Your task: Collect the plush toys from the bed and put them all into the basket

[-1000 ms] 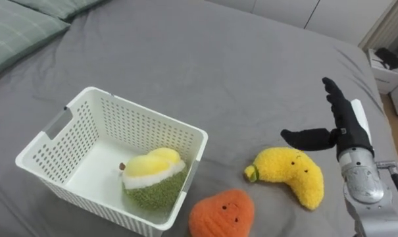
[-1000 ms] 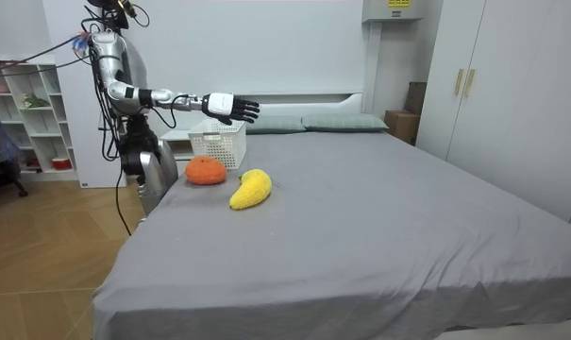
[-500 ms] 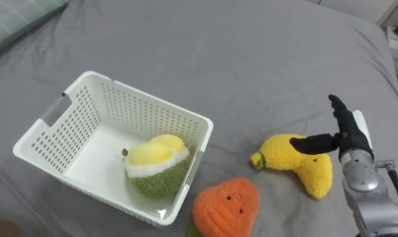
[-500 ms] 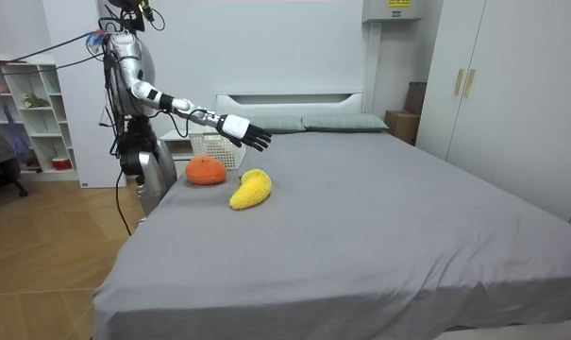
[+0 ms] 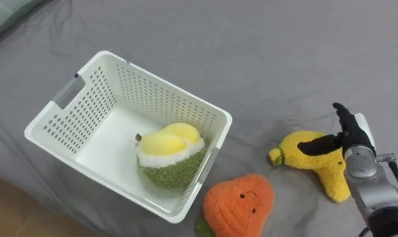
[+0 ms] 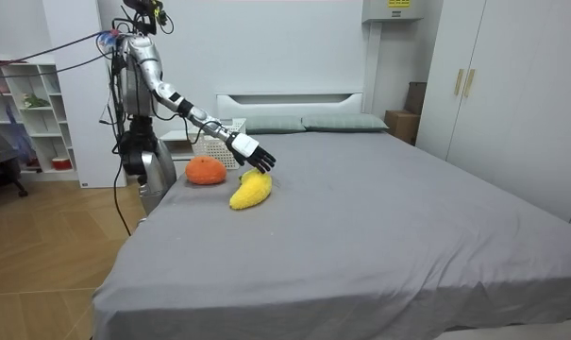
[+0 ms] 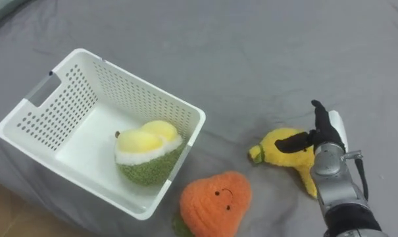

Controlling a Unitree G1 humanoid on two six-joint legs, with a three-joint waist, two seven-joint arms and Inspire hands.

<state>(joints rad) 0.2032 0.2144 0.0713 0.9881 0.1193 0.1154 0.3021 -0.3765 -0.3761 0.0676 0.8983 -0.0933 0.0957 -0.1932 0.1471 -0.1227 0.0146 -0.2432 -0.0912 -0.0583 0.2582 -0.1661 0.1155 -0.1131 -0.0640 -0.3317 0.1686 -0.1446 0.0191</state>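
two plush toys lie outside the white perforated plastic basket [image 5: 159,99]: a yellow banana-shaped plush toy [image 5: 320,168] and an orange round plush toy [image 5: 239,204] with a small face, both on the grey bed cover [image 5: 284,59]. a green-and-yellow durian-like plush toy [image 5: 171,155] is already lodged inside the basket, against the wall nearest the orange toy. over the last second the right hand [image 5: 348,135] has been lowered from well above the cover down to the banana toy. the head camera has been tipped as well, so the basket's shift in the picture is not to be read as a move. the fingers are held straight and the thumb is spread across the top of the banana. nothing is gripped yet, so a closing of the hand is judged to be the step due. in the room view the basket and both loose toys are seen near the bed's corner, with the wooden floor [image 6: 40,274] just past it, so little margin is left on that side. wide bare cover is left beyond the banana. on the carry the basket's rim must be cleared, and the orange toy lies just beside that path.
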